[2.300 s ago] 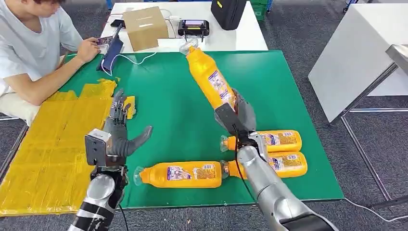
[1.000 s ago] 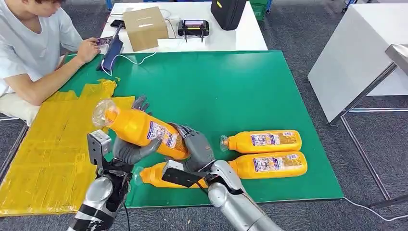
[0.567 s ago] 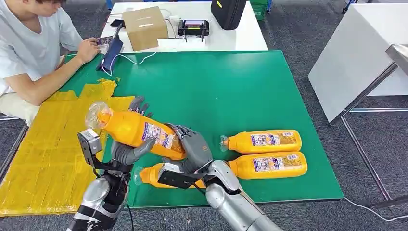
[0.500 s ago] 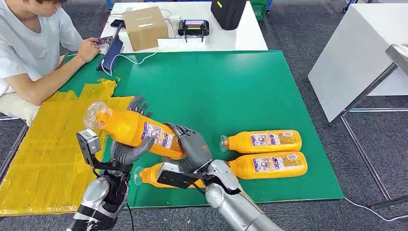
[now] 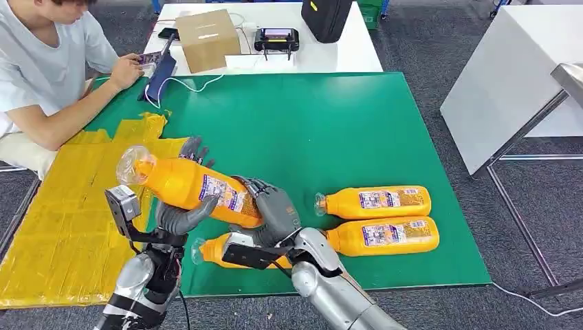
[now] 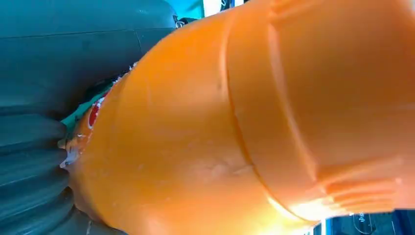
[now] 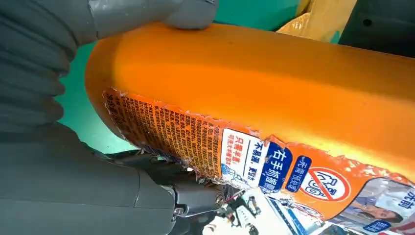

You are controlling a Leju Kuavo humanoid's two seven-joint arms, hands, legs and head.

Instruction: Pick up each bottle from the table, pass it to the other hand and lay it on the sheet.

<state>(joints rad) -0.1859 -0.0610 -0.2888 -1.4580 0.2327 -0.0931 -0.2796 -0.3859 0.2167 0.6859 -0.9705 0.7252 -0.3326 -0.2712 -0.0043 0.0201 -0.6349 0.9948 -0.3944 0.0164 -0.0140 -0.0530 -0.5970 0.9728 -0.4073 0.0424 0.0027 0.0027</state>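
While both hands are at the bottle [image 5: 189, 187], the left hand [image 5: 180, 206] should be gripping tight before the right hand [image 5: 273, 210] lets go beside the sheet [image 5: 62, 220].

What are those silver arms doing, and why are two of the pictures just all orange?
Those arms belong to a walking robot. The big picture is from a camera up by its head, looking down. Its right robot hand is holding one orange bottle in the air, and its left robot hand is open around it, ready to take it. The two orange pictures come from little cameras at its wrists, so close that the bottle nearly fills them. Three more bottles lie on the green mat. The yellow sheet is where bottles should go. A person sits beside the table.
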